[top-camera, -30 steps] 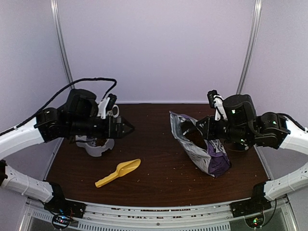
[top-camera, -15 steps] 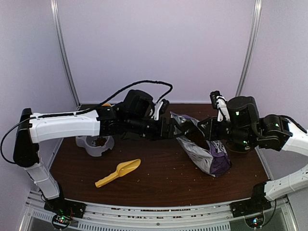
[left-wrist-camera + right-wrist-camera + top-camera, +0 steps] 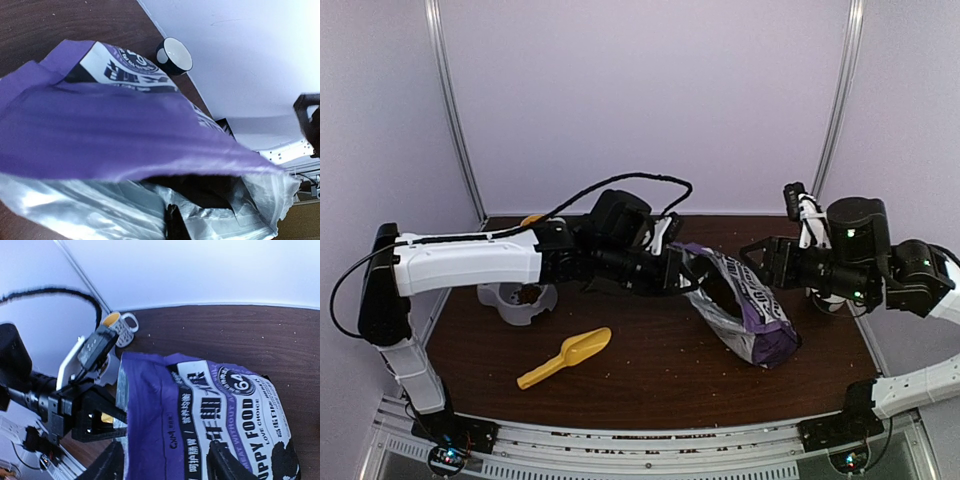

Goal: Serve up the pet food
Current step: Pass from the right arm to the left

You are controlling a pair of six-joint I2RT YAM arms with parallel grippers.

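Bag (image 3: pixel 760 322) into left tool (image 3: pixel 681 272) (right (image 3: pixel 765 258) off)

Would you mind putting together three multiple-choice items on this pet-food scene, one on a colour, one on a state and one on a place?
1. What colours is the printed face of the bag?
A. Red and black
B. Green and yellow
C. Purple and white

2. Which gripper is shut on the bag?
A. The left gripper
B. The right gripper
C. Neither

3. Where is the scoop?
A. Inside the bag
B. On the table, on the near side of the bowl
C. In the right gripper

Answers:
1 C: the right wrist view shows purple and white print.
2 A: the left gripper pinches the edge of the bag's mouth, while the right gripper's jaws stand apart.
3 B: the scoop lies flat on the wood, untouched by either arm.
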